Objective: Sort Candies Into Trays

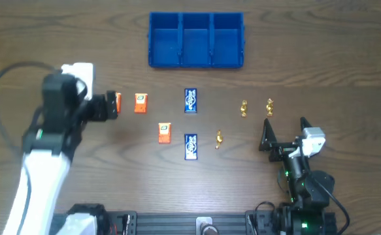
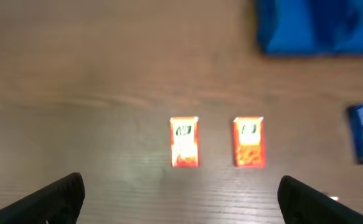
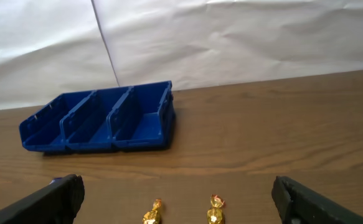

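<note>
1. At the far side of the brown wooden counter [image 1: 347, 59]: a blue plastic tray with three compartments [image 1: 197, 62], set well apart from all the candies.
2. On the counter nearer the arms, three orange rectangular candy packets:
   - the leftmost orange packet [image 1: 115, 102], right at the tips of the left jaws in the top view;
   - the second orange packet [image 1: 141, 103], near it on the right;
   - the third orange packet [image 1: 165, 132], lying closer to the arms' bases.
3. Two blue rectangular candy packets, lying flat and apart from each other:
   - the farther blue packet [image 1: 190, 100], in line with the first two orange ones;
   - the nearer blue packet [image 1: 190, 146], near the third orange packet.
4. Three small gold-wrapped candies on the right half of the counter:
   - the pair, gold candy one [image 1: 244, 108] and gold candy two [image 1: 269, 107], near each other;
   - the lone gold candy [image 1: 219, 138], between the nearer blue packet and the right jaws.
5. Left jaws: spread wide, gripping nothing, raised above the counter. In the left wrist view, two orange packets lie side by side without touching, ahead of the gap between the jaws.
6. Right jaws: spread wide, gripping nothing, close to the right arm's base. They point toward the tray, with the pair of gold candies just ahead of them.
</note>
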Robot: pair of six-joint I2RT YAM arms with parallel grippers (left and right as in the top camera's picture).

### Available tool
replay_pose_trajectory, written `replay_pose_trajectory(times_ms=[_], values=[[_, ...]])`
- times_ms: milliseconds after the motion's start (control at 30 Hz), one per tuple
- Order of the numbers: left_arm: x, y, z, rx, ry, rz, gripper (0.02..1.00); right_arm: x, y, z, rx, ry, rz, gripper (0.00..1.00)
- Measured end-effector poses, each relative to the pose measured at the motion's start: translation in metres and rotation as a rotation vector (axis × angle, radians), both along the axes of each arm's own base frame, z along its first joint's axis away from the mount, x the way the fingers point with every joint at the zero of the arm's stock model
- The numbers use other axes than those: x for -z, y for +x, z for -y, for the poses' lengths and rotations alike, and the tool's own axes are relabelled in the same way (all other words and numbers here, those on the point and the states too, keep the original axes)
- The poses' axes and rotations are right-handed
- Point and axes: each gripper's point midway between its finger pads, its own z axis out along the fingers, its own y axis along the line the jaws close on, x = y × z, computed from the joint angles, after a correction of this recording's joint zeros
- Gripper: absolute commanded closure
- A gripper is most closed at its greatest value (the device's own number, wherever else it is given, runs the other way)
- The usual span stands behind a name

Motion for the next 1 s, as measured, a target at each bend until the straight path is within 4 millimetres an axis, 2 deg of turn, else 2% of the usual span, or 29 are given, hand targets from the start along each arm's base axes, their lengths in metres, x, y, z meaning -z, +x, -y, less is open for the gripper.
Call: replay_pose_trajectory(times_ms=[133,300,700,867,1000], values=[[0.061,0.017,0.003,0.007,0.004,-0.216,0.018,0.000,0.000,0.000,0.000,0.000,0.000,0.003],[0.117,0.017,0.006,0.018,0.001,-0.380,0.023,0.000,0.000,0.000,0.000,0.000,0.000,0.003],[0.160,0.031,0.003,0.052,0.022,-0.425,0.060,0.000,0.000,0.000,0.000,0.000,0.000,0.001],[0.170,0.031,-0.005,0.033,0.019,-0.443,0.213,0.000,0.000,0.000,0.000,0.000,0.000,0.003],[0.170,0.033,-0.005,0.044,0.025,-0.437,0.272,0.000,0.000,0.000,0.000,0.000,0.000,0.001]])
